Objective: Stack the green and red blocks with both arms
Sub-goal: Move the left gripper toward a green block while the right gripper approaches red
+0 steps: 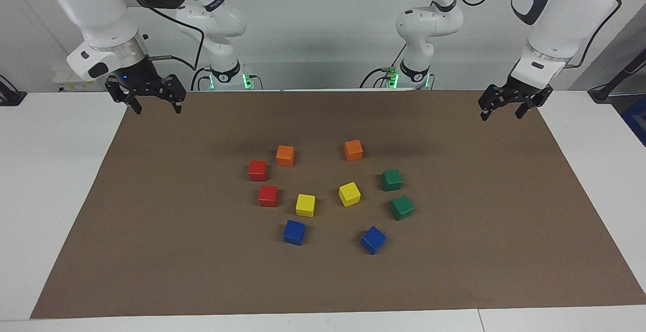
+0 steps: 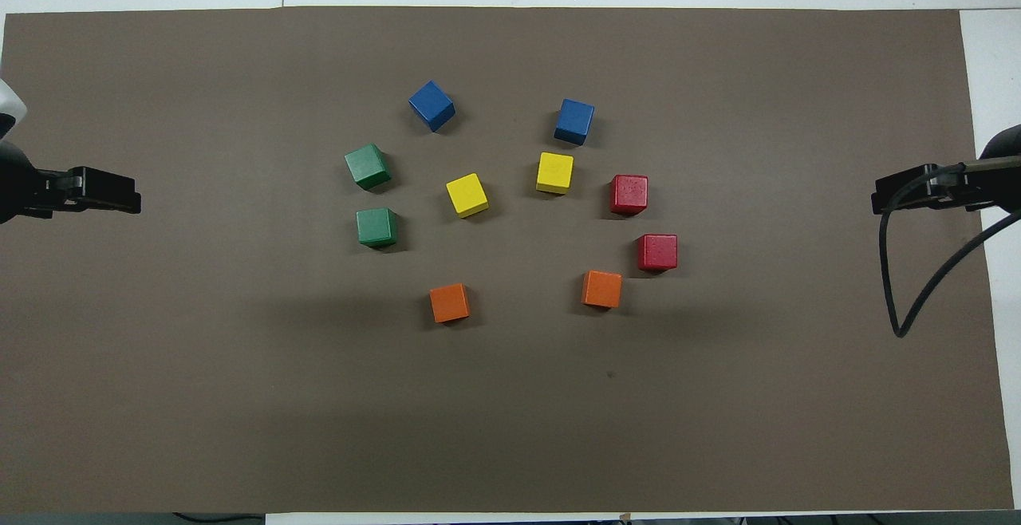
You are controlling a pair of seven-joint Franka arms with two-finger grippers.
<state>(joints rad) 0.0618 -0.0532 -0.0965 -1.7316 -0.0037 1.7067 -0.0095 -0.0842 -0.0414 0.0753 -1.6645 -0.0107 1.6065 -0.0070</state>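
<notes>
Right claw (image 1: pixel 153 101) is hanging over the middle of the mat's (image 1: pixel 454 271) edge at the right arm's end of the desk (image 1: pixel 50 196), fingers spread, holding nothing. Left claw (image 1: pixel 509 107) is hanging over the matching spot at the left arm's end, also spread & empty. Both arms are waiting; nothing stacked yet.

Moving inward: 2 red blocks are sitting close together toward the right arm's end of the cluster, one (image 1: pixel 257 170) nearer the robots than the other (image 1: pixel 268 196). 2 green blocks are sitting toward the left arm's end, one (image 1: pixel 392 179) nearer the robots, the other (image 1: pixel 402 207) turned a bit. All 4 lie flat on the mat, apart from each other.

Around them: 2 orange blocks, 2 yellow blocks, 2 blue blocks, not wanted.

Blocks look small, rigid, prob. light, w/ smooth faces, so likely slippery. Best grip, I'd judge: from above, fingers on 2 opposite flat sides, wrist turned to suit the angled green one.
</notes>
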